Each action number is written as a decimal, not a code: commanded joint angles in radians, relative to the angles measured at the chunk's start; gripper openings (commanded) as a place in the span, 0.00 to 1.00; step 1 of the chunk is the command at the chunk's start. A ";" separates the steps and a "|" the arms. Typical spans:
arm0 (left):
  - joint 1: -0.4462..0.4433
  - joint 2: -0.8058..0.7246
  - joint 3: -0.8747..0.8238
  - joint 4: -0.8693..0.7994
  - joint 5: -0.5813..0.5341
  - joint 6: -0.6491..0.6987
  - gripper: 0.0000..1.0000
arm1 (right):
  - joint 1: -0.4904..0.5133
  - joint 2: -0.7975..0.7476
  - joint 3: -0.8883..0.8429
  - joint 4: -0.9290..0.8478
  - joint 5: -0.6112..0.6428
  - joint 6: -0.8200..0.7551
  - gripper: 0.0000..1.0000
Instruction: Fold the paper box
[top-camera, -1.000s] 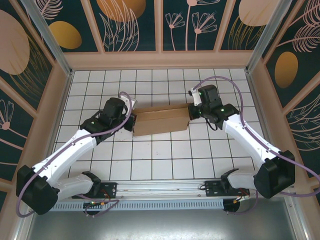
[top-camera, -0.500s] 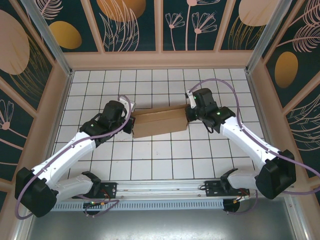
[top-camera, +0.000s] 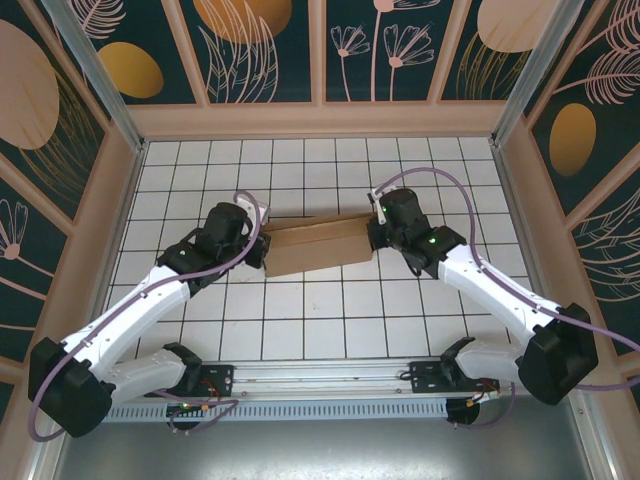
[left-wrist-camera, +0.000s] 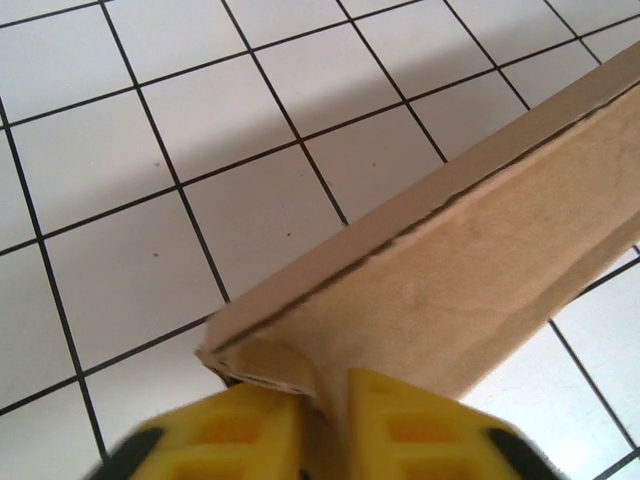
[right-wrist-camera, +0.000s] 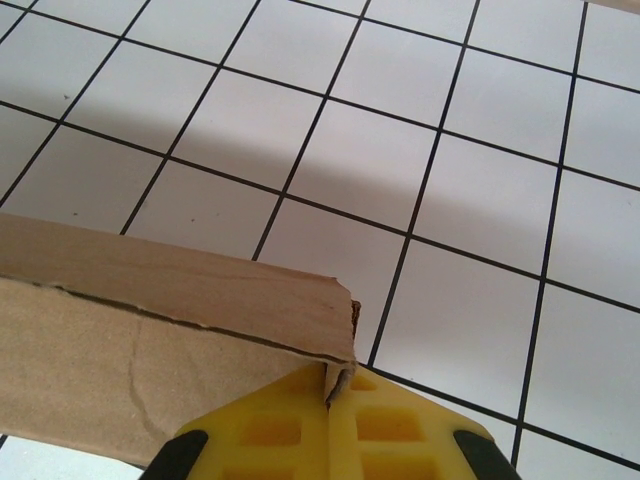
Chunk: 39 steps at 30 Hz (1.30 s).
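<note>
Paper box (top-camera: 320, 243), plain brown cardboard, pinched at its right end by right fingers, left fingers (left-wrist-camera: 375, 415) opening at its left end.

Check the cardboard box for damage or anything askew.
The paper box runs slightly skewed to the tile grid. Its face shows a thin crack-like crease in the right wrist view. Nothing else stands out.

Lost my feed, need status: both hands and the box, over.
Left hand opening on plain brown cardboard box at its left end. Right hand shut on right end. Nothing in the way.
</note>
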 joint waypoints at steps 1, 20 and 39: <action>-0.002 -0.040 0.040 -0.004 -0.033 -0.028 0.37 | 0.022 0.039 -0.026 -0.117 -0.011 0.025 0.00; 0.023 -0.067 0.012 0.011 -0.060 -0.029 0.33 | 0.023 0.054 -0.009 -0.134 -0.017 0.019 0.00; 0.075 -0.055 -0.004 0.018 -0.099 -0.027 0.04 | 0.023 0.059 -0.009 -0.138 -0.016 0.008 0.00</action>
